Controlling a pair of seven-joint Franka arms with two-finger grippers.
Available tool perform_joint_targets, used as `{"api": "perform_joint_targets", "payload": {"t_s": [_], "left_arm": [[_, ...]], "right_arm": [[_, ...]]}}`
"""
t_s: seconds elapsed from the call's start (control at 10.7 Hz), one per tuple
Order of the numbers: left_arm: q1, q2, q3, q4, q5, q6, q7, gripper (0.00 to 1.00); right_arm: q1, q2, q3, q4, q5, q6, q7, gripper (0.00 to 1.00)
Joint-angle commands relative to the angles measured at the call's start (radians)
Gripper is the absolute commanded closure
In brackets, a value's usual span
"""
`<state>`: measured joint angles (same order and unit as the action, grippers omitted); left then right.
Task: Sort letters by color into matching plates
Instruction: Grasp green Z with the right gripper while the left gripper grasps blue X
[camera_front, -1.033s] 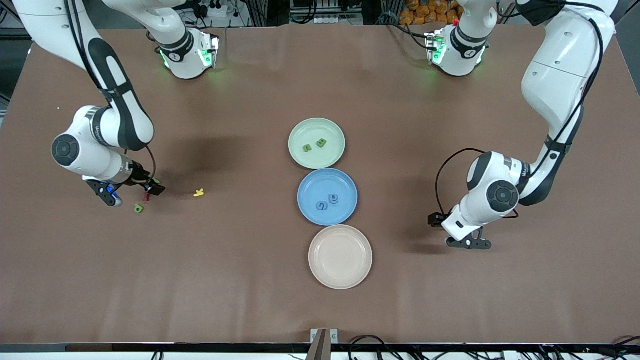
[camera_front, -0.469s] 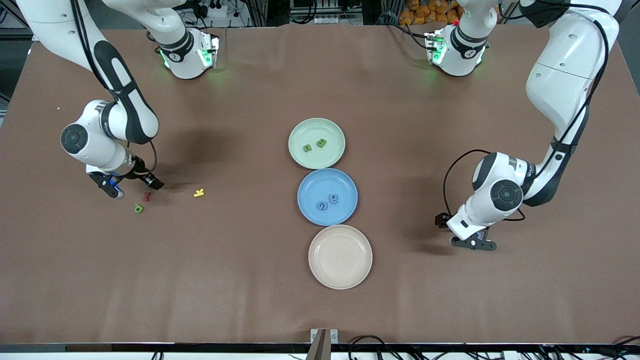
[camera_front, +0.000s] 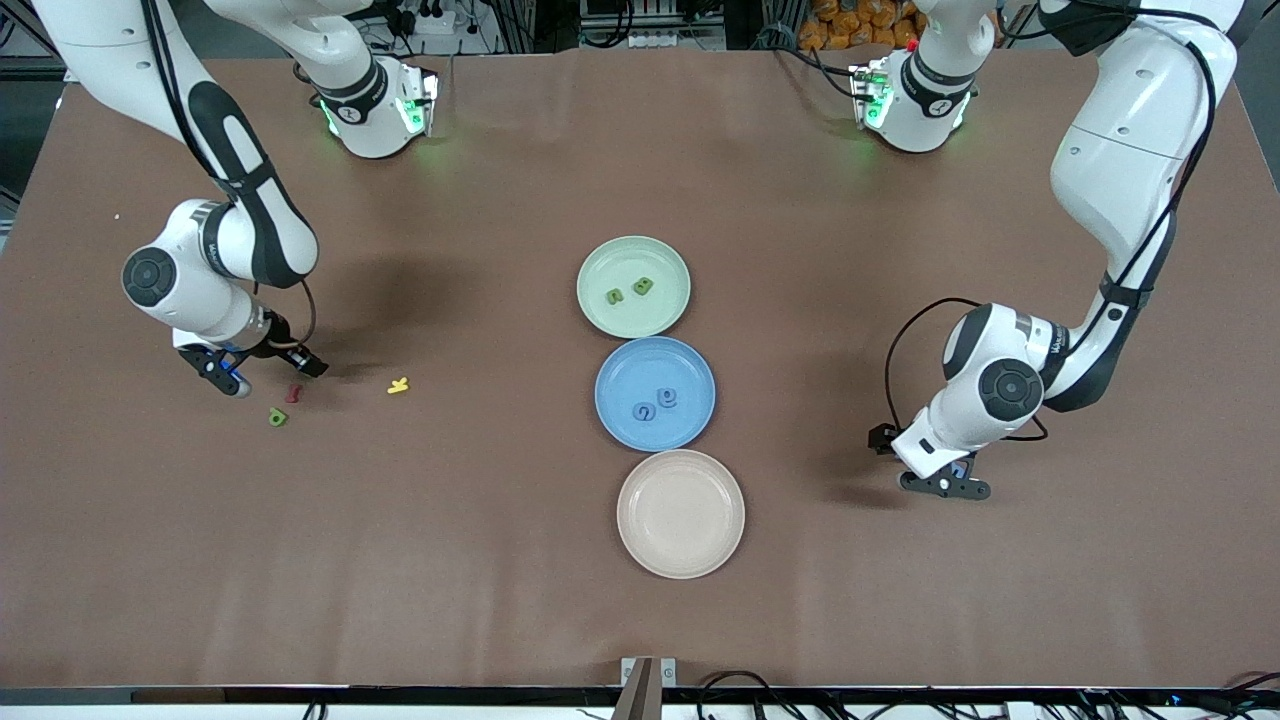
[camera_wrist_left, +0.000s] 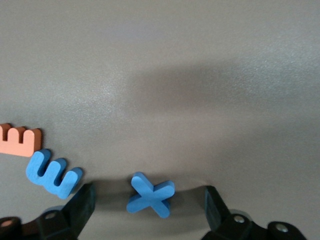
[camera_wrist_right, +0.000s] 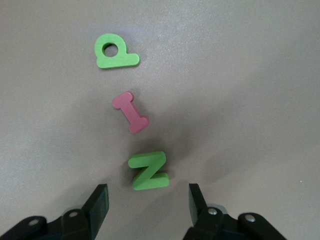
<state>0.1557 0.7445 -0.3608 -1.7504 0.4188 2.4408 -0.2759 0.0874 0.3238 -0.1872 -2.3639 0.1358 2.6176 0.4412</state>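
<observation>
Right gripper (camera_wrist_right: 145, 202) low over the table at the right arm's end, fingers spread with the green N (camera_wrist_right: 147, 171) sitting between the tips — dead ahead at twelve o'clock, its long axis across the gap. The green P (camera_wrist_right: 114, 52) lies at eleven, past the red I (camera_wrist_right: 130, 112). Left gripper (camera_wrist_left: 150, 212) stands wide — the blue X (camera_wrist_left: 150, 195) is centred between its fingers, an orange E (camera_wrist_left: 52, 172) at ten o'clock.

The front camera looks down from high on the whole counter (camera_front: 500, 560). Each wrist camera looks closely at the counter surface below its own hand.
</observation>
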Motion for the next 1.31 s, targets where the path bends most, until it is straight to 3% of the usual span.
{"api": "perform_joint_targets", "payload": {"t_s": [0.0,0.56,0.75,0.84,1.13,1.22], "left_arm": [[-0.005,0.006,-0.001,-0.009,0.026,0.023,-0.061,1.0],[-0.016,0.004,-0.001,-0.009,0.028,0.027,-0.109,1.0],[-0.027,-0.004,-0.001,-0.008,0.028,0.023,-0.138,1.0],[-0.039,-0.004,-0.001,-0.008,0.026,0.021,-0.155,1.0],[-0.038,-0.007,-0.001,-0.006,0.028,0.02,-0.161,1.0],[-0.039,-0.014,-0.001,-0.006,0.026,0.017,-0.169,1.0]], "right_arm": [[0.003,0.003,-0.008,-0.017,-0.009,0.041,-0.018,0.31],[0.003,0.038,-0.008,-0.017,-0.009,0.084,-0.03,0.35],[0.002,0.041,-0.008,-0.017,-0.009,0.088,-0.041,0.41],[0.0,0.043,-0.008,-0.017,-0.007,0.088,-0.048,0.51],[0.0,0.049,-0.008,-0.014,-0.007,0.087,-0.091,0.99],[0.0,0.049,-0.009,-0.012,-0.007,0.084,-0.114,1.0]]}}
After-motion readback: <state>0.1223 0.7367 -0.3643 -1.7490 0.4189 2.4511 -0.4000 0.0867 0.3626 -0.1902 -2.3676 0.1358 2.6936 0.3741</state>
